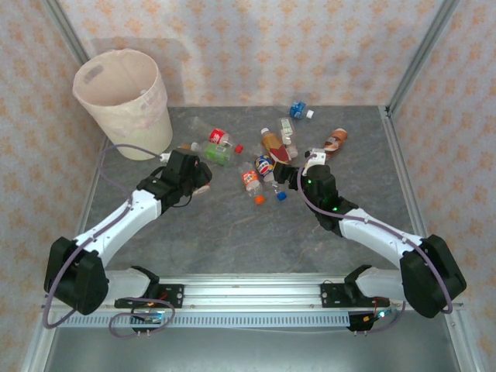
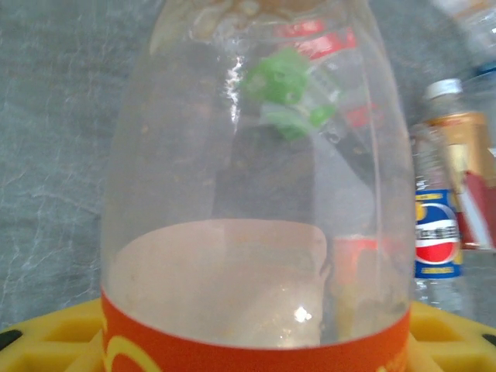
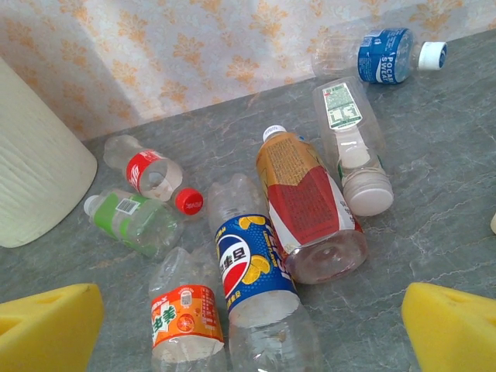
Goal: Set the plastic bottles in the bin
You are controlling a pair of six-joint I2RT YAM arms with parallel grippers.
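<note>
The left gripper point(image 1: 197, 175) pinches a clear plastic bottle with an orange label band point(image 2: 256, 194). In the left wrist view its yellow foam fingers point(image 2: 46, 333) press against the label from both sides, and the bottle's clear body reaches away from the camera. The tall round cream-pink plastic bin point(image 1: 124, 97) stands upright at the far-left corner of the grey marbled table point(image 1: 232, 232), near the left gripper. The right gripper point(image 1: 288, 177) hangs with its yellow pads point(image 3: 449, 325) spread wide apart above loose bottles lying on the table. A blue-labelled Pepsi bottle point(image 3: 249, 267) lies between the pads, an orange-labelled clear bottle point(image 3: 186, 314) lies just beside it on the left, and a red-and-orange labelled bottle with a white cap point(image 3: 306, 205) lies on its right
</note>
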